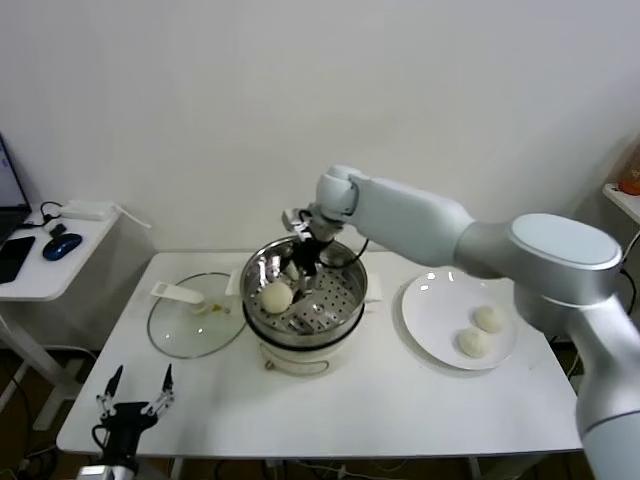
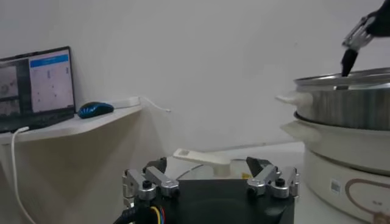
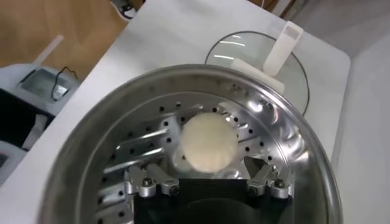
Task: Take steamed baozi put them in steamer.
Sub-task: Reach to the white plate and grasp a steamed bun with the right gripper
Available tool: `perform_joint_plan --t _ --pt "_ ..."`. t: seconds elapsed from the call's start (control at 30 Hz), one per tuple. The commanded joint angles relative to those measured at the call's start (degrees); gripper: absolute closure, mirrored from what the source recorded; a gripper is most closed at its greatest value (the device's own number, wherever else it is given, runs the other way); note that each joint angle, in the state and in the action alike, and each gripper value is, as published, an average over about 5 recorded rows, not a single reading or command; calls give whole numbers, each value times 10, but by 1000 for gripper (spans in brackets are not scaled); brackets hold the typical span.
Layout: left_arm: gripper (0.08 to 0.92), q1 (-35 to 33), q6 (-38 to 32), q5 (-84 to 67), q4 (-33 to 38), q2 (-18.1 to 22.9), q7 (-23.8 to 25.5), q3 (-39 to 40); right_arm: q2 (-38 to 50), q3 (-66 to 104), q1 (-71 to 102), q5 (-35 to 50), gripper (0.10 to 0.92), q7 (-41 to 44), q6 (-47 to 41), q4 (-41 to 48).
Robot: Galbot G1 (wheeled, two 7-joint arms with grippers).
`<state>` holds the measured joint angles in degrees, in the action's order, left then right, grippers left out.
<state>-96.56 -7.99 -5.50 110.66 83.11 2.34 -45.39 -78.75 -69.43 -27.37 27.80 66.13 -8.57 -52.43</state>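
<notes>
**Buns going into the pot, two still waiting**

The job looks about half done. The right gripper (image 1: 303,262) hangs inside the steamer (image 1: 352,300), up near its back wall. Its fingers are spread wide and hold nothing. Right between those open fingers, in the right wrist view, a bun (image 3: 209,141) lies on the tray with holes, let go. In the head view one bun (image 1: 277,296) lies on the tray just in front of the gripper, toward the robot. I cannot tell for sure if these are the same bun or two, because the gripper hides part of the tray.

Two more buns (image 1: 481,331) wait on the white plate (image 1: 425,315), well off to the gripper's right side. Those two still need to go in the pot.

The glass lid (image 1: 190,325) lies flat on the table (image 1: 380,410), on the other side of the pot from the plate.

The left gripper (image 1: 135,398) rests low by the table's near corner, fingers open, holding nothing.
</notes>
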Motion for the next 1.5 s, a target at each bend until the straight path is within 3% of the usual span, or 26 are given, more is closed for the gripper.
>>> perform_joint_plan --t 0.03,0.37,0.73,1.17,1.5 --pt "177 3 4 -1 0 -1 0 0 142 -65 -108 52 203 31 27 -122" --pt "177 13 9 -5 7 -4 -11 8 307 -110 -179 -2 203 67 96 -199" --pt "177 16 13 9 13 2 -11 15 434 -16 -38 -146 203 64 90 -179" --pt "177 9 9 9 9 4 -11 11 480 118 149 -222 203 46 85 -137" --pt "177 10 10 9 8 3 -11 11 449 165 235 -267 203 35 89 -114"
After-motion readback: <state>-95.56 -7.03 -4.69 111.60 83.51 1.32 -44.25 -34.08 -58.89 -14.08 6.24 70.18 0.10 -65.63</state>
